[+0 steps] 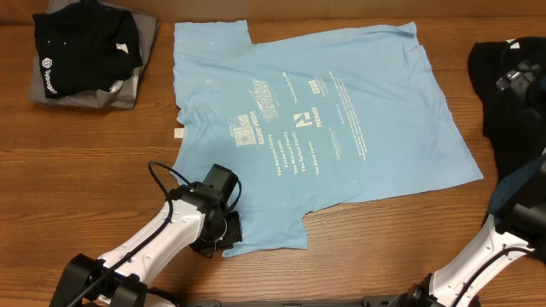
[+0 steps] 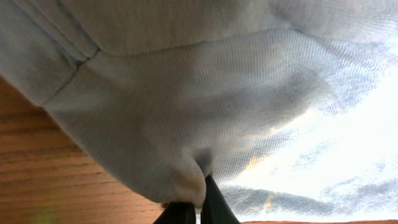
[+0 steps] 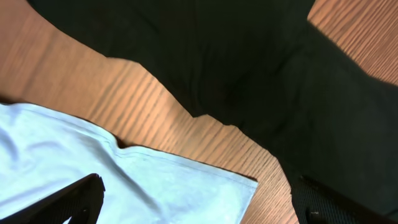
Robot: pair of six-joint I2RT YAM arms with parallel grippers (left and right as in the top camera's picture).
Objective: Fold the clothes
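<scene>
A light blue T-shirt (image 1: 324, 111) with white print lies spread flat, print side up, on the wooden table. My left gripper (image 1: 223, 228) sits at the shirt's near left corner, by the lower sleeve. In the left wrist view its fingers (image 2: 198, 208) are shut on a pinched fold of the blue fabric (image 2: 186, 112), which bunches up between them. My right gripper (image 3: 196, 208) stands open near the shirt's right corner (image 3: 217, 186), with nothing between its fingers. A black garment (image 3: 249, 62) lies just beyond that corner.
A folded stack, black shirt on grey (image 1: 85, 51), sits at the far left corner. The loose black garment (image 1: 503, 85) lies at the right edge. A small white tag (image 1: 179, 132) rests beside the blue shirt's left edge. The right arm (image 1: 512, 230) rises at the near right.
</scene>
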